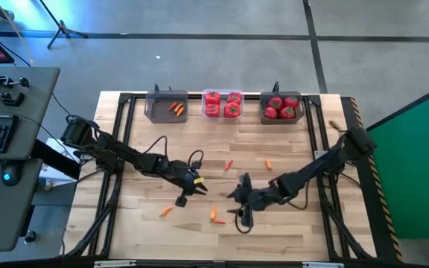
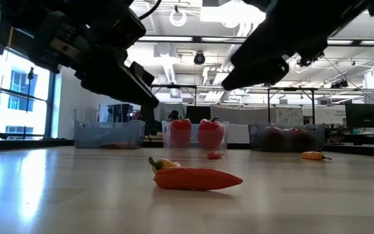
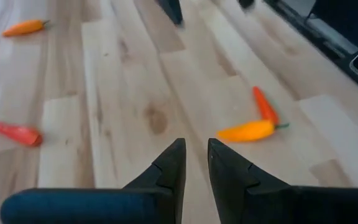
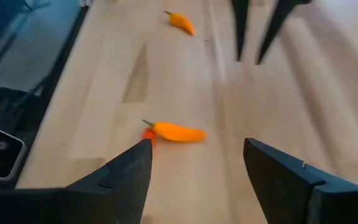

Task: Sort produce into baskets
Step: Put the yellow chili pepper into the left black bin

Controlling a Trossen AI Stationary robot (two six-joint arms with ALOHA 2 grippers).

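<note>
**Pepper pair lies between both end effectors**

On the desk (image 1: 289,223), an orange and a red mini pepper (image 1: 215,214) lie touching, long axes crossing. The right end effector (image 4: 194,171), fingers spread wide and empty, faces them directly and looks nearer. The left end effector (image 3: 196,165), barely parted and empty, points past them.

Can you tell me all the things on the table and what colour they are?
Bell peppers: four, red, in the clear middle bin.
Tomatoes: about four, red, in the grey right bin.
Small peppers: orange-red, in the grey left bin.
Loose small peppers: five, orange and red, on the wooden table; an orange and red pair lies between the pincers.
Left pincer: dark, slightly parted, empty.
Right pincer: dark, open, empty.
</note>
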